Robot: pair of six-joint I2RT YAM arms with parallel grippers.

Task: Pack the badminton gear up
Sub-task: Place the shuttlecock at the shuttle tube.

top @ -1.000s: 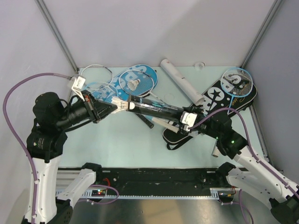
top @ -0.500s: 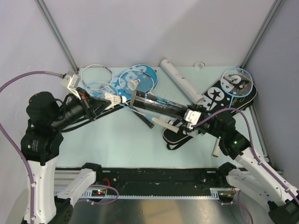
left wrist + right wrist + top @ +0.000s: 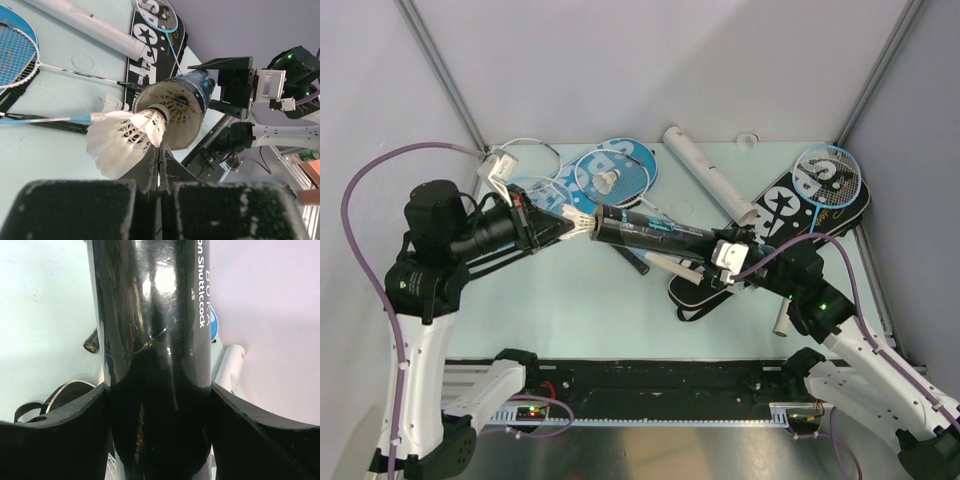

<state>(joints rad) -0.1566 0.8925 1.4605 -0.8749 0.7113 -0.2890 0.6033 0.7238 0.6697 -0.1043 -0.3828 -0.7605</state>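
Two shuttlecocks, two tubes: the left gripper point(image 3: 568, 226) clenched the first shuttlecock point(image 3: 582, 222) at the mouth of the black tube point(image 3: 650, 232), which the right gripper point(image 3: 715, 250) grasped. The second shuttlecock point(image 3: 609, 180) and the white tube point(image 3: 705, 175) lay near the far edge of the tabletop point(image 3: 570, 310).

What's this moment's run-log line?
left tool: shut on shuttlecock | right tool: shut on black tube | step: cork at tube mouth, not yet inserted

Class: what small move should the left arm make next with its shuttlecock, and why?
Probably ease the shuttlecock straight forward into the black tube: the left gripper is shut on it, cork facing the tube's open mouth, and the right gripper holds the tube.
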